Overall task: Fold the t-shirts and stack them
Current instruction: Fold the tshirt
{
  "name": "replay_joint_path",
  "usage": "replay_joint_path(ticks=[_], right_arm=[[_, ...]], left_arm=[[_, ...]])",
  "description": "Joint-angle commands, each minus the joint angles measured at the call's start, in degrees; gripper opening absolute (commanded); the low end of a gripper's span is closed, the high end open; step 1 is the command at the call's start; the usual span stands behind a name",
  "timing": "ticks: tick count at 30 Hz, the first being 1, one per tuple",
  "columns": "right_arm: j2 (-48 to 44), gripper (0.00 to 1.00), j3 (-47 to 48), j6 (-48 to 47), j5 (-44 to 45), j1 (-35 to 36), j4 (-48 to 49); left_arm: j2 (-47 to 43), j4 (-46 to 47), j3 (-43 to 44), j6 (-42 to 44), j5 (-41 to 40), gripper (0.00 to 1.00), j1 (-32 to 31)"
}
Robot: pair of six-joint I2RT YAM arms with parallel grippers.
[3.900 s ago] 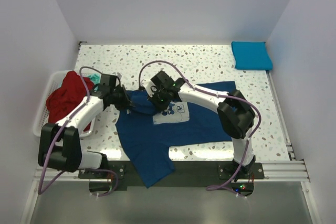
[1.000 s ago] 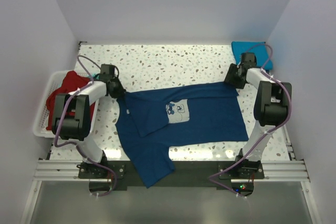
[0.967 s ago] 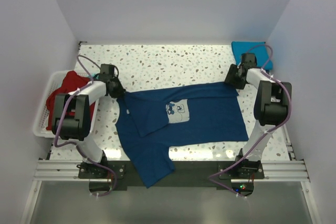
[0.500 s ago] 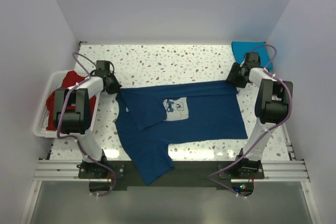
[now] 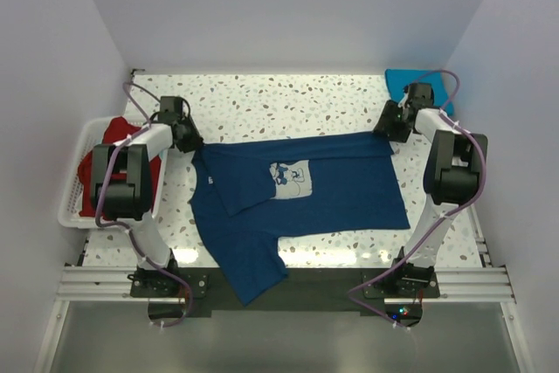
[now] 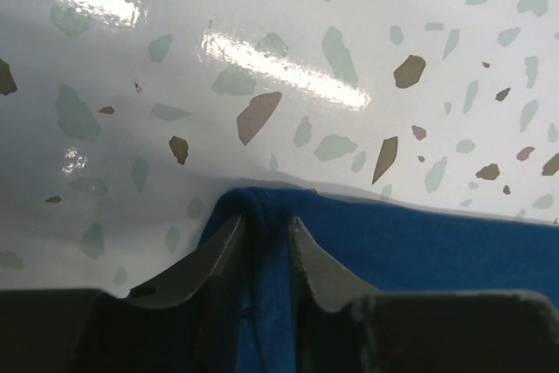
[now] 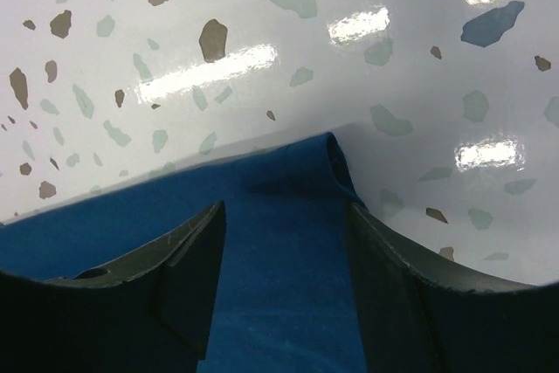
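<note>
Navy t-shirt (image 5: 297, 189) was laid flat on table (image 5: 288, 102). One corner was found between left gripper's slightly open fingers; right gripper (image 7: 284, 216) was seen spread wide over another corner.

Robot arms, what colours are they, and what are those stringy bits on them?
The left arm and right arm are white tubes with chunky black joints. The stringy bits are purple cables looping along each arm. The left gripper and right gripper have dark grey, pointed fingers.

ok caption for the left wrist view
Left pincer opening around a bunched edge of the navy t-shirt, speckled table beyond.
</note>
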Motion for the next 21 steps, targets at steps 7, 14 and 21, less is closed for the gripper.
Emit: replay_joint_path(ticks=[7, 14, 21], right_arm=[[-8.3, 0.60, 2.3, 1.2, -2.3, 1.7, -0.9], [-8.5, 0.59, -0.4, 2.9, -4.3, 5.0, 1.1], [-4.9, 0.58, -1.3, 3.6, -4.6, 7.2, 2.4]], left_arm=[[-10.1, -2.2, 4.0, 1.3, -3.5, 0.49, -1.3], [-15.2, -5.7, 2.6, 1.9, -11.6, 0.52, -9.0], [-11.5, -3.5, -1.1, 1.0, -11.5, 0.43, -14.9]])
